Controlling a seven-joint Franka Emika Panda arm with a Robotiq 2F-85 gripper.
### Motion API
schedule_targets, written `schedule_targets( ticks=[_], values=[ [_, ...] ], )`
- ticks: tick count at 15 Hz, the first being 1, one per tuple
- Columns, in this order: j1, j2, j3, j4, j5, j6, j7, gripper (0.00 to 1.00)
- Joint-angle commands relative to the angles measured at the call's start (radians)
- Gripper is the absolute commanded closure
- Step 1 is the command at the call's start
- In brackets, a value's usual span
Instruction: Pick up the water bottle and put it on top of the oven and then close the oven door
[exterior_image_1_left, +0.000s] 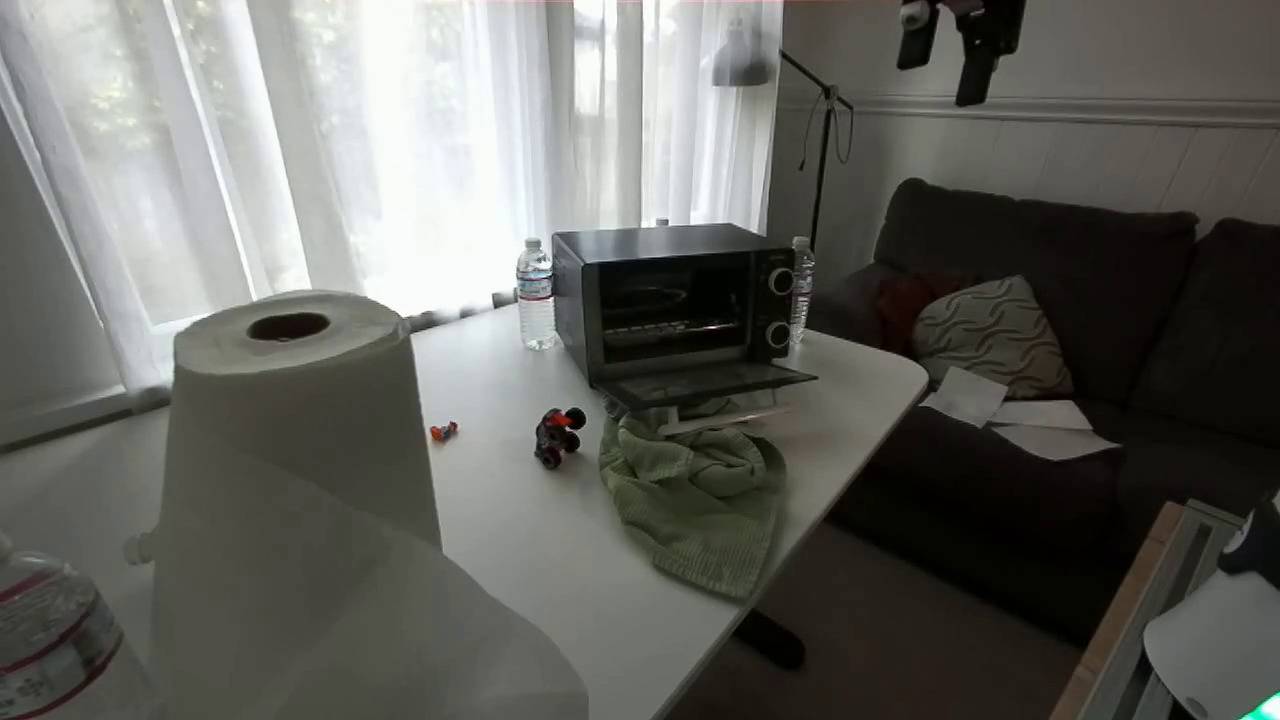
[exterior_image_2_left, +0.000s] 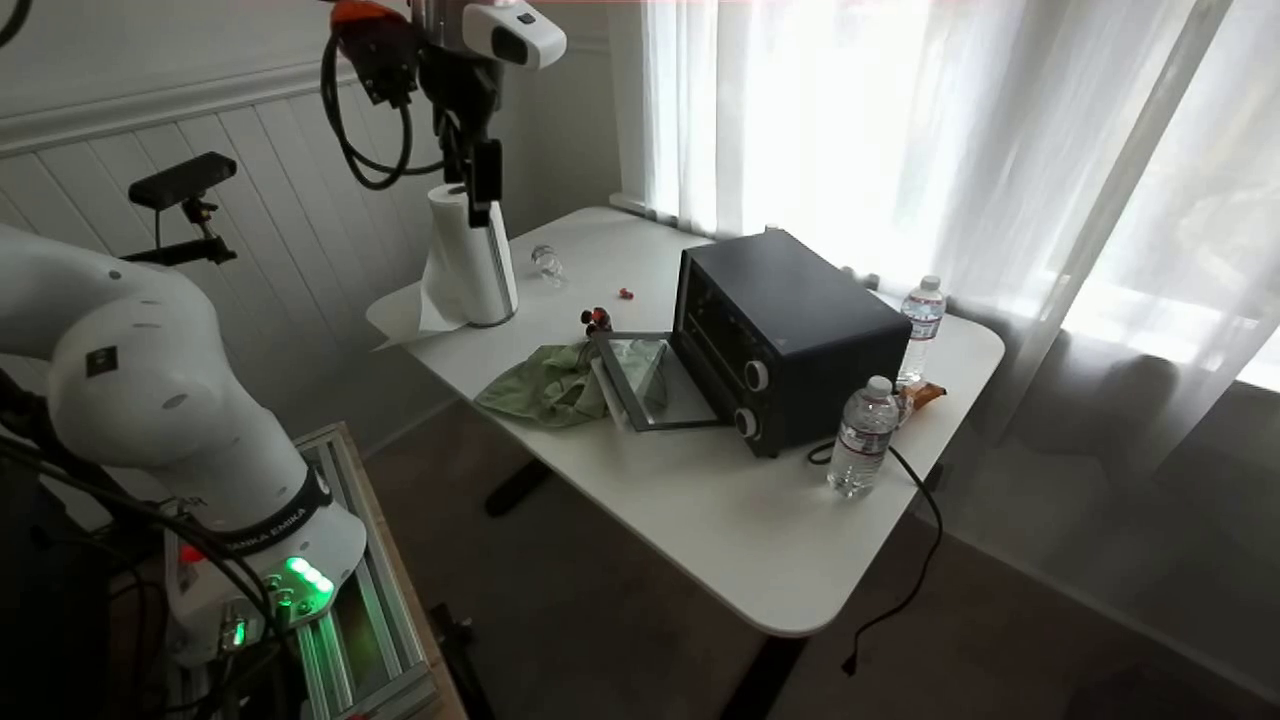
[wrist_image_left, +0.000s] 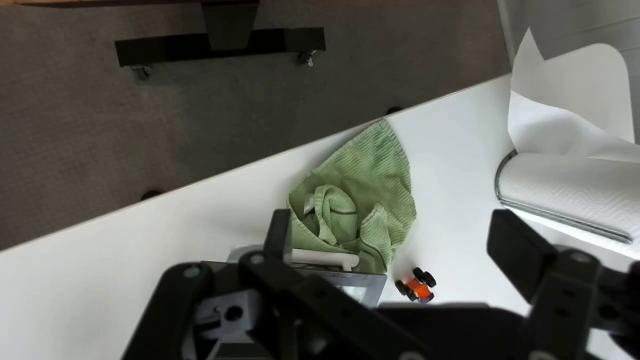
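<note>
Hovers with empty gripper (wrist_image_left: 393, 238) spread wide, presumably ready to grasp. Has oven door (exterior_image_1_left: 705, 384) folded down, probably to close last.

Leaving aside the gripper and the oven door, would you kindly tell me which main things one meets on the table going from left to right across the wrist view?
Green towel → toy truck → paper towel roll.
</note>
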Motion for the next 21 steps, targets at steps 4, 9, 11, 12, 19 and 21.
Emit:
schedule_targets(
  ticks=[4,9,11,12,19,21],
  values=[
    [-0.102,0.163,-0.004,0.154,0.022,0.140,0.114,0.00],
    [-0.168,0.382,-0.005,0.324,0.014,0.321,0.283,0.00],
    [-0.185,0.470,-0.005,0.390,-0.009,0.387,0.368,0.00],
    [-0.193,0.508,-0.009,0.420,-0.017,0.409,0.409,0.00],
    [-0.237,0.751,-0.096,0.603,-0.058,0.451,0.586,0.00],
    [-0.244,0.803,-0.123,0.624,-0.072,0.481,0.600,0.00]
  ],
)
